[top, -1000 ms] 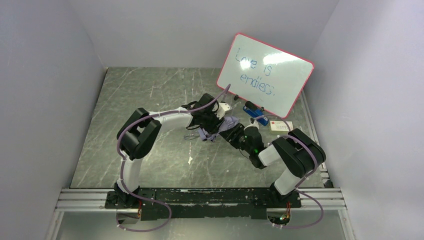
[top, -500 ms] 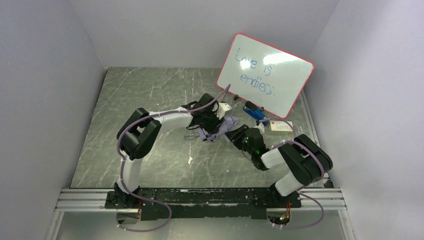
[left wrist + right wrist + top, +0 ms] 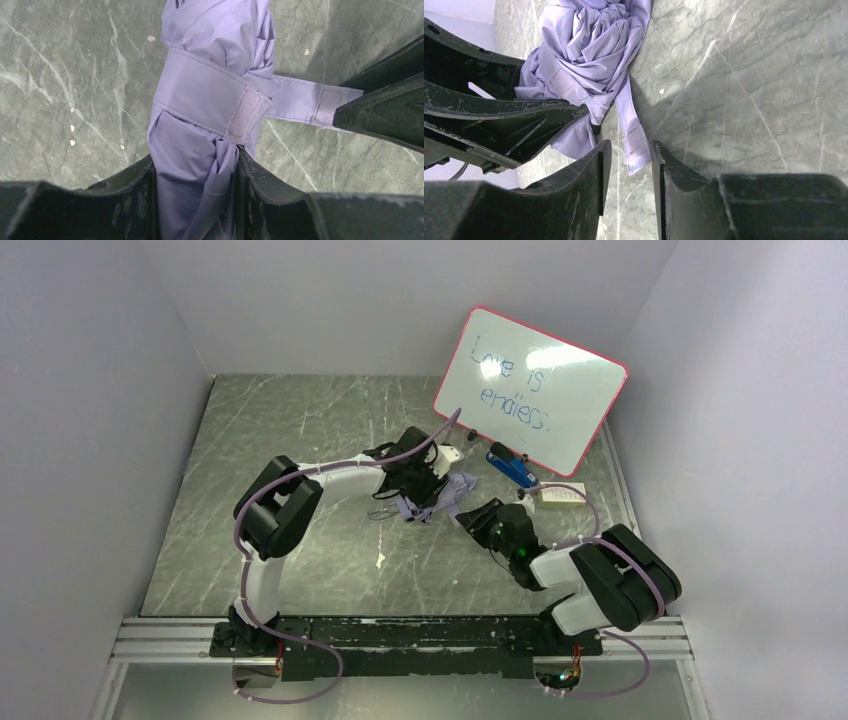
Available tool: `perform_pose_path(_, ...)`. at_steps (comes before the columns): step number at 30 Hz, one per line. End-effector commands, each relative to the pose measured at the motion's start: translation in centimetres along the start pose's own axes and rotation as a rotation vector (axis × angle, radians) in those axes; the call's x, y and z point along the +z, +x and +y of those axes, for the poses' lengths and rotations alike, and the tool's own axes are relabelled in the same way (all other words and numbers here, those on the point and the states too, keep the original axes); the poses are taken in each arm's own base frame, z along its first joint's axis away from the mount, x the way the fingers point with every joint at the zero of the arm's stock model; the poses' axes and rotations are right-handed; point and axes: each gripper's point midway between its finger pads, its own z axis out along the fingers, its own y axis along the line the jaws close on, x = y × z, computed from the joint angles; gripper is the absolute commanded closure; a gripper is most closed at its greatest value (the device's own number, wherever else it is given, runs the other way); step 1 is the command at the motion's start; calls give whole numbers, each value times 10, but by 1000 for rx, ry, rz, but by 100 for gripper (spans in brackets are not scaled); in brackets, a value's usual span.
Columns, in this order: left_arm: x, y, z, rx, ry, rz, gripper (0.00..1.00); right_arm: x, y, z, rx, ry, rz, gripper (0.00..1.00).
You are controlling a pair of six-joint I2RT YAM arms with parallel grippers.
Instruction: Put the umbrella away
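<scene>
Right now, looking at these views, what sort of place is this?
Probably a robotics lab test cell: a marbled green tabletop boxed in by plain pale walls, a left arm and right arm bolted to a metal rail at its near edge, and a red-framed whiteboard propped at the back.

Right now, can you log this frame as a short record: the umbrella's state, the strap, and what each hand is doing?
umbrella: folded into a lavender bundle, lying on the table
strap: wrapped around the bundle, free end loose on the table, not fastened
left hand: shut on the umbrella's fabric
right hand: open, straddling the strap's free end
background: red-framed whiteboard propped at the back
</scene>
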Motion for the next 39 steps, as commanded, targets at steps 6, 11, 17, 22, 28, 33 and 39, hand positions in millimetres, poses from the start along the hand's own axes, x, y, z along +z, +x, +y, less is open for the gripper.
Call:
perform_pose_path(6, 17, 125, 31, 20, -146, 380, 95, 7, 9, -11, 26, 18, 30, 64)
perform_pose_path(11, 17, 126, 31, 20, -146, 382, 95, 11, 10, -14, 40, 26, 31, 70)
perform_pose_path(17, 18, 126, 31, 19, -143, 382, 95, 8, 7, -17, 22, 41, 10, 83)
perform_pose_path(22, 18, 126, 31, 18, -144, 384, 95, 5, 3, -10, -13, 3, -3, 100)
perform_pose_path(28, 18, 126, 31, 19, -145, 385, 95, 3, 0, 10, -38, -85, -7, 100)
perform_pose_path(33, 18, 126, 32, 17, -151, 385, 95, 4, 5, 33, -43, -169, 38, 100)
perform_pose_path(39, 18, 126, 33, 16, -155, 387, 95, -3, 20, 45, -11, -231, 87, 100)
